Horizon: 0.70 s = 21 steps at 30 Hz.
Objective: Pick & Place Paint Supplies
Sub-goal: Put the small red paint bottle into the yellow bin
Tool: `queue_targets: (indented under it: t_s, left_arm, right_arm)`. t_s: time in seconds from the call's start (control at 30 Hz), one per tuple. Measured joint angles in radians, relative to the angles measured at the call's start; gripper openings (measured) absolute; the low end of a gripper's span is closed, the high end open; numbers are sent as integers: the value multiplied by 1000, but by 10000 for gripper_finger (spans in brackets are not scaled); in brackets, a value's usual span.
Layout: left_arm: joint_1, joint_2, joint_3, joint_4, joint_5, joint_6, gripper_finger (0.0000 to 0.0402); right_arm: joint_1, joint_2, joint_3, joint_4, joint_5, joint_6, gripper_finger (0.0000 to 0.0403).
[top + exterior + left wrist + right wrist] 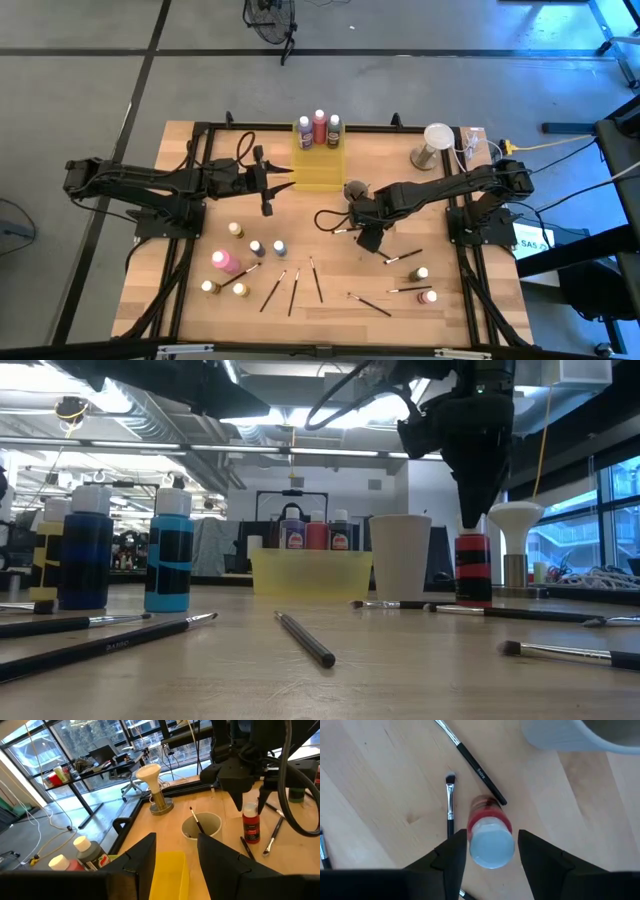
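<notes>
A red paint bottle with a white cap (pixel 491 845) stands upright on the table next to the grey cup (pixel 201 826), which holds one brush. My right gripper (pixel 490 857) points down over it, open, with a finger on either side of the cap; whether a finger touches the cap I cannot tell. My left gripper (pixel 177 845) is held almost level, part open and empty, just left of the yellow tray (pixel 320 168), whose far end holds three bottles (pixel 320 126). More bottles (pixel 257 247) and several brushes (pixel 293 290) lie on the near half of the table.
A white-topped stand (pixel 438 140) and loose cables sit at the far right corner. Two bottles (pixel 424 284) and brushes (pixel 402 257) lie near the right arm. Two brushes (pixel 451 805) lie right beside the red bottle. Bare wood shows along the near edge.
</notes>
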Motion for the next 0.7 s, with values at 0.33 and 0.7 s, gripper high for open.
queue_targets:
  t_s: [0.33,0.7]
  left_arm:
    - [0,0,0,0,1,-2,141]
    - [0,0,0,-1,1,-2,141]
  right_arm:
    - [0,0,-30,22,0,0,139]
    - [0,-1,-30,10,-31,0,123]
